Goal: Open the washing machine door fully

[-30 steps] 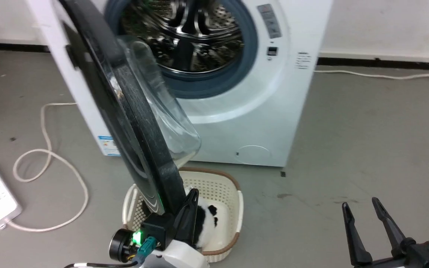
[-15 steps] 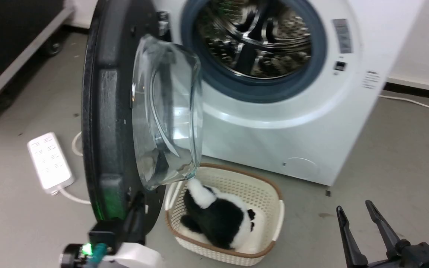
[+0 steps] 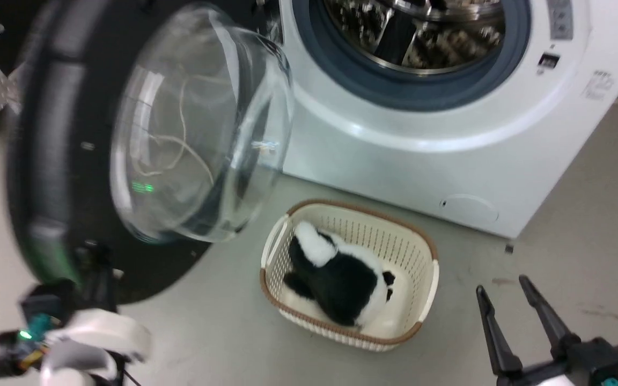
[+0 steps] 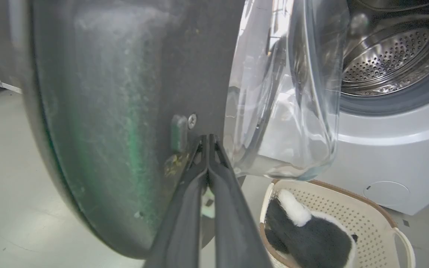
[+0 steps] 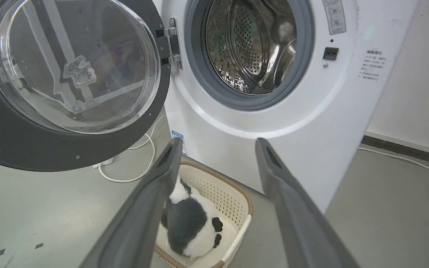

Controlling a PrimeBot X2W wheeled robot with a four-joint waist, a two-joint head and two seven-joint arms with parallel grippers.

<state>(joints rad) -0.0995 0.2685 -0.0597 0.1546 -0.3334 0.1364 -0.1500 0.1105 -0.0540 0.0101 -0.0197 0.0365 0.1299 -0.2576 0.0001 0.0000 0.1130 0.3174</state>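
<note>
Left wrist view: left gripper fingers pressed together, empty, tips against the washing machine door. Right wrist view: door hinge; right gripper fingers spread, empty.

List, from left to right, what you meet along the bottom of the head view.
left gripper → cream basket holding a black-and-white plush toy → right gripper. The washing machine door overlaps the left gripper, so it is left out of the order.
</note>
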